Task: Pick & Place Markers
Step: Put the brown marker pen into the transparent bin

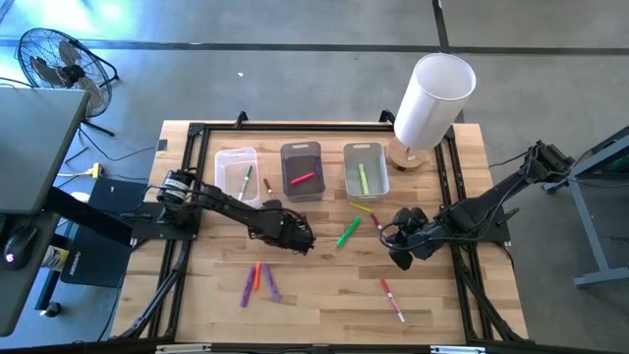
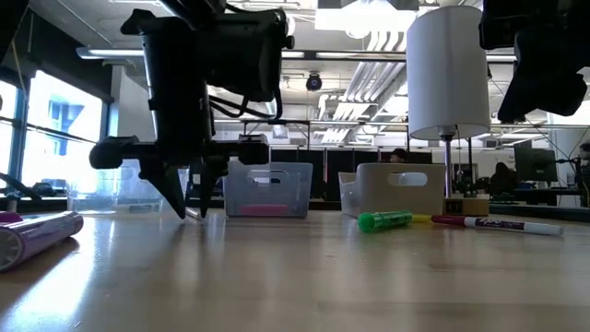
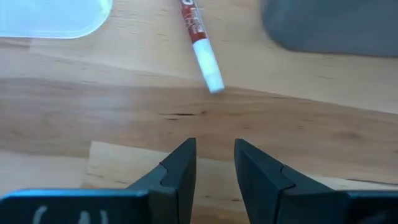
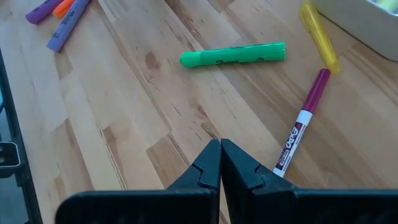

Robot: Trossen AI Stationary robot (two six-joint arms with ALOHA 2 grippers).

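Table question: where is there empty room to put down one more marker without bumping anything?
Bare wood lies at the table's front middle, between the purple and orange markers and the red marker. The back is crowded: three bins and the lamp; both grippers are mid-table, left and right, with the green marker between them.

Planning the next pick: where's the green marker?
High view: the green marker lies mid-table, below the rightmost bin, between the left gripper and right gripper.

Bright, even daylight fills every view. In the low view, window glare washes the left, ceiling lights blow out, and the wooden table [image 2: 304, 277] reflects softly; the near purple marker [image 2: 37, 235] blurs.
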